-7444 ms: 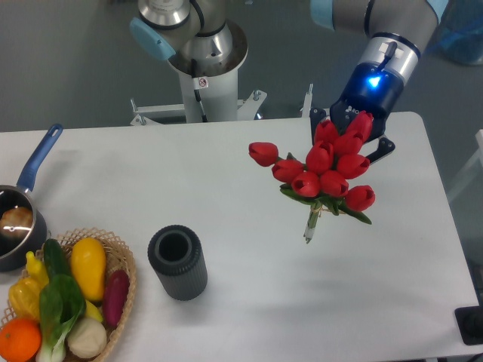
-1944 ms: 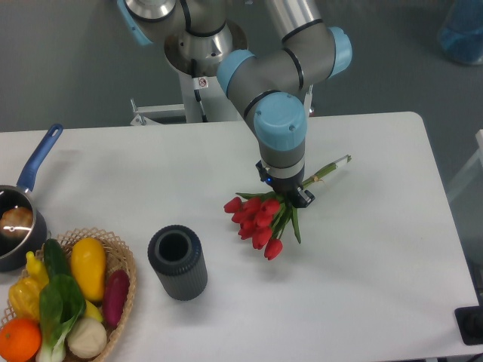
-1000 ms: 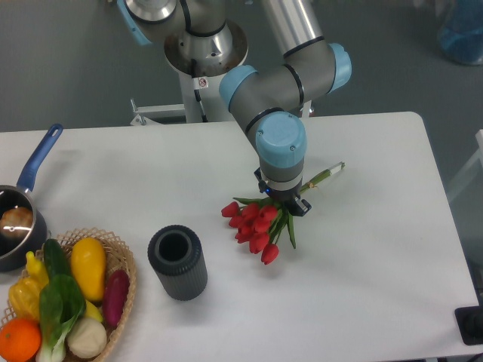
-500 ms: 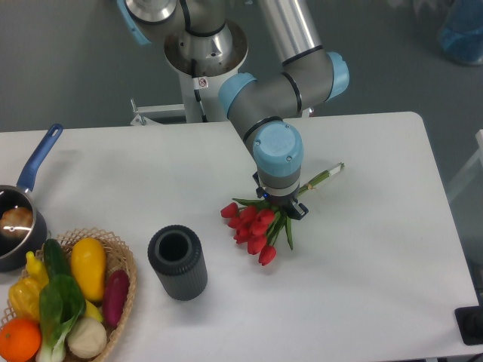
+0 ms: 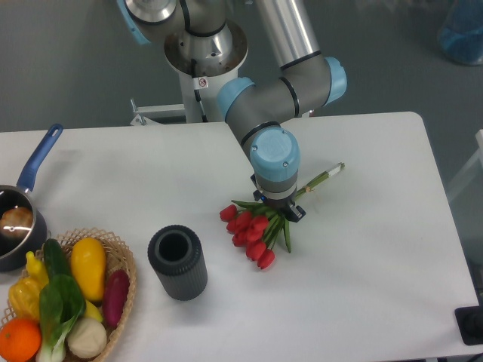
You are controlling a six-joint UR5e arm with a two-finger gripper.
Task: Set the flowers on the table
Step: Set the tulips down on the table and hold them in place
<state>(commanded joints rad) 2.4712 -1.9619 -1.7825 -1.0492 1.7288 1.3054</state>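
The flowers (image 5: 249,230), a bunch of red tulips with green leaves, lie nearly flat at the middle of the white table (image 5: 377,286). Their heads point down-left and the pale stems (image 5: 323,178) stick out to the upper right. My gripper (image 5: 278,208) points straight down over the stems just behind the heads. The dark fingers show on both sides below the blue-capped wrist, closed on the stems. I cannot tell if the bunch rests on the tabletop.
A dark ribbed vase (image 5: 177,262) stands upright to the left of the tulips. A wicker basket (image 5: 121,260) of produce sits at the front left corner, with a blue-handled pot (image 5: 19,219) behind it. The arm's base (image 5: 204,68) is at the far edge.
The arm brought the bunch from high at the right down to the table's middle and tipped it flat. Over the last second gripper and flowers slid slightly left and lower.
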